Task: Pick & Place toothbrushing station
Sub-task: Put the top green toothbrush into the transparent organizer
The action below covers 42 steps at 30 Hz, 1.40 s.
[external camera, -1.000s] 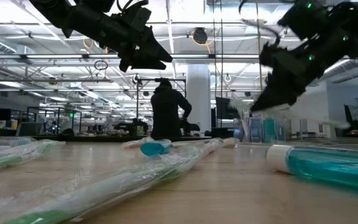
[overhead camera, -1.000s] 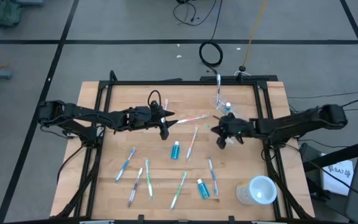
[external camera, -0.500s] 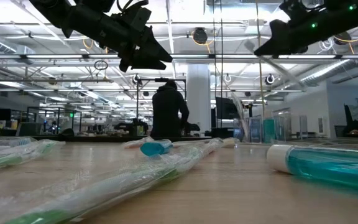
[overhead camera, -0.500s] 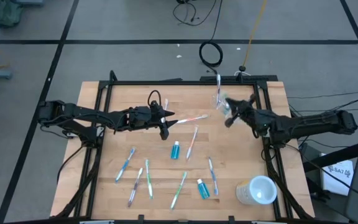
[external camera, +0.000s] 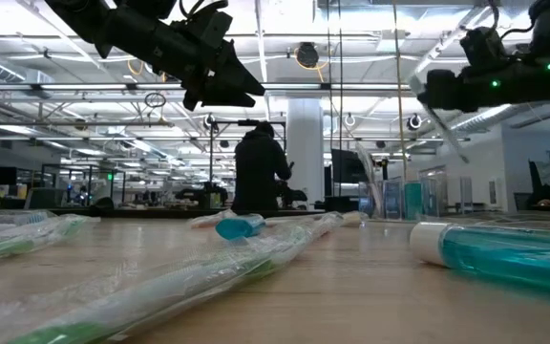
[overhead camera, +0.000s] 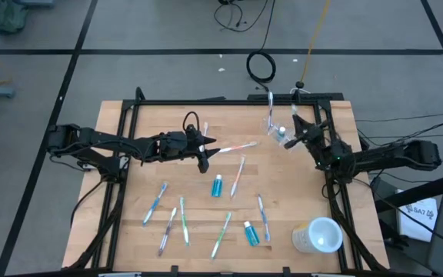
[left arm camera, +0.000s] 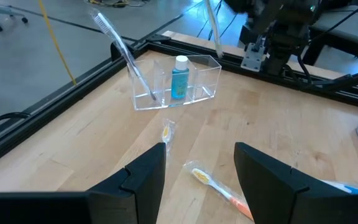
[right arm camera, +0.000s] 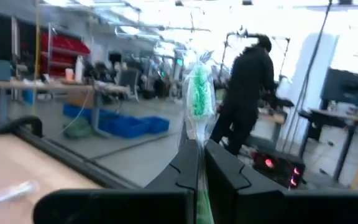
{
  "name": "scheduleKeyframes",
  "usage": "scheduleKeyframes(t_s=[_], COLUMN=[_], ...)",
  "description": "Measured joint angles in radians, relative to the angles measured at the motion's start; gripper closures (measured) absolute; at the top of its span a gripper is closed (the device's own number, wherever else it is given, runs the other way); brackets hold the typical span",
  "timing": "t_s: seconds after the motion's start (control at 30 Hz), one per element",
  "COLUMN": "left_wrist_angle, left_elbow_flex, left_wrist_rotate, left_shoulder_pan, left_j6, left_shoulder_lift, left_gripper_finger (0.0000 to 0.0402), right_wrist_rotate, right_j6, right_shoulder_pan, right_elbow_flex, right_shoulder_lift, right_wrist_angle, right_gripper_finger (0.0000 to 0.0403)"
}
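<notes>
The toothbrushing station's clear holder (overhead camera: 274,125) stands at the far right of the table. In the left wrist view it (left arm camera: 194,87) holds a blue white-capped tube (left arm camera: 179,76) and a white toothbrush (left arm camera: 122,46). My right gripper (overhead camera: 292,125) hangs beside it, above the table, shut on a wrapped green toothbrush (right arm camera: 199,93). My left gripper (overhead camera: 204,156) hovers open over the table's middle, near a wrapped orange toothbrush (left arm camera: 219,191). Several wrapped toothbrushes (overhead camera: 181,219) and two blue tubes (overhead camera: 218,185) lie flat on the wood. My right gripper pinches the green toothbrush's handle (right arm camera: 198,135), just below the bristle head, between its two fingers. The brush runs across the fingers, and its head sticks out beyond the tips. It is lifted clear of the table, in its clear wrapper.
A whitish cup (overhead camera: 318,235) stands upright at the near right corner. A black frame rail (overhead camera: 229,100) runs along the table's far edge. In the low view a blue tube (external camera: 504,253) lies close by, and a person (external camera: 259,172) stands in the room beyond.
My right gripper has risen from the table's right middle and gone toward the far edge, up beside the clear holder. It has tipped from pointing down to pointing slightly upward, and has stayed shut on the green toothbrush, now clear of the table.
</notes>
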Motion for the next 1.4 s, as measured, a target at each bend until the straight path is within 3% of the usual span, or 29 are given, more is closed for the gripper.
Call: scheduleKeyframes(t_s=[0.23,0.53,0.93,1.13,1.4], left_wrist_angle=[0.022,0.051,0.051,0.049,0.012], left_elbow_flex=[0.0,0.0,0.0,0.0,0.0], left_wrist_rotate=[-0.001,-0.001,-0.001,0.0,0.004], left_shoulder_pan=[0.001,0.002,0.002,0.002,0.0], left_j6=[0.019,0.027,0.035,0.034,0.027], left_shoulder_lift=[0.0,0.0,0.0,0.0,0.0], left_gripper_finger=[0.0204,0.0204,0.0204,0.0204,0.0204], right_wrist_rotate=[-0.145,-0.146,-0.145,0.011,0.011], right_j6=[0.011,0.119,0.185,0.161,0.195], right_shoulder_pan=[-0.095,-0.151,-0.205,-0.203,-0.203], right_elbow_flex=[-0.001,0.026,0.025,0.025,0.025], right_shoulder_lift=[0.024,0.109,0.222,0.218,0.218], right_wrist_angle=[0.046,-0.081,-0.088,-0.093,-0.093], right_gripper_finger=[0.0397,0.0397,0.0392,0.0352,0.027])
